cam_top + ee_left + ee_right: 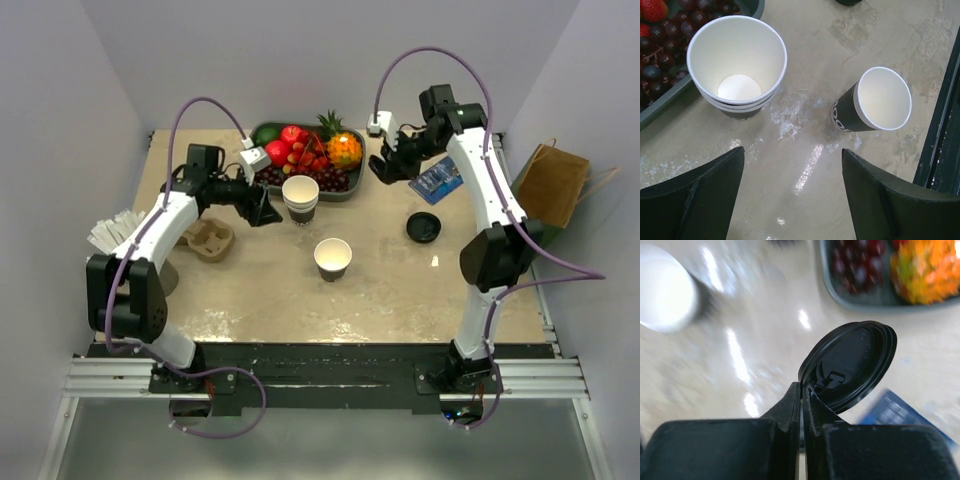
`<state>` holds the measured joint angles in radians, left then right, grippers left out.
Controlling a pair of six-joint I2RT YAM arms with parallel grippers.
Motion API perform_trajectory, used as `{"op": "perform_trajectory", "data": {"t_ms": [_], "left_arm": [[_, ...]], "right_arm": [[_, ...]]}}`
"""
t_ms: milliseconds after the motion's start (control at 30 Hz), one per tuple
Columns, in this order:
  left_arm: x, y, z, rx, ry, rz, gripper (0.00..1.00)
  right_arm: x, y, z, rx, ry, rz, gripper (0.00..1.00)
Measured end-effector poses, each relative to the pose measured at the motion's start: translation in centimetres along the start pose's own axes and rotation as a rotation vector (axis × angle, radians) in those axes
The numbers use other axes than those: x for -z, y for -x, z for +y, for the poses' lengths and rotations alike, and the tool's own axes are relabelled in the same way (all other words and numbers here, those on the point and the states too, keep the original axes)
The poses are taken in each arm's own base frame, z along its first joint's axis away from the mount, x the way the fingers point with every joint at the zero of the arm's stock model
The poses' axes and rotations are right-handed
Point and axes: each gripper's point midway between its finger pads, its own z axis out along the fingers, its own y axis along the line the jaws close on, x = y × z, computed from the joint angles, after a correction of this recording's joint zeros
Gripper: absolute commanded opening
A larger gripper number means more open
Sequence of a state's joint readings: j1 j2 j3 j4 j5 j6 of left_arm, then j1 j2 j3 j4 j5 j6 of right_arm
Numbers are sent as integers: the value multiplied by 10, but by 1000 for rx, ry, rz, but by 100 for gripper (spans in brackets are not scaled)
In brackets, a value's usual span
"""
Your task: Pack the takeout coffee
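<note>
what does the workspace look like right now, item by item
surface: beige table, glossy, whitish smears
job's things: lidless single cup; black lid in right gripper; black disc, cup beneath cannot tell
clutter: cup stack, fruit tray, cup carrier, blue packet
grippers: left gripper open, empty; right gripper shut on black lid
cables: purple cables looped over arms
surroundings: brown paper bag at right; pale walls

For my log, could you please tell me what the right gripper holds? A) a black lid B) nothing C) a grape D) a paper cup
A: the right gripper is shut on the rim of a black lid, seen in the right wrist view.
</note>
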<state>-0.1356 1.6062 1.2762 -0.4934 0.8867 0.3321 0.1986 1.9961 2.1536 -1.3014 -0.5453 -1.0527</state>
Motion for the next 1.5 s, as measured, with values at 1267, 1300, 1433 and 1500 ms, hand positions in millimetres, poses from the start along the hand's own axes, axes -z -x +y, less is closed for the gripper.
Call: {"op": "perform_trajectory", "data": {"t_ms": [1267,1300,1433,1500], "left_arm": [[-47,15,-81,-285,35,-107,85],[-47,16,-82,-286,35,-111,85],[-49,19,-82,-293,31,-120,84],[-50,18,-83,-293,23,-120,84]], "right_arm": [[-45,56,164,-1024,932,-360,0],[-47,56,169,-1027,942,-349,0],[-50,59,179,-1022,966,-325,0],[-50,59,180,-1022,967,-324,0]]}}
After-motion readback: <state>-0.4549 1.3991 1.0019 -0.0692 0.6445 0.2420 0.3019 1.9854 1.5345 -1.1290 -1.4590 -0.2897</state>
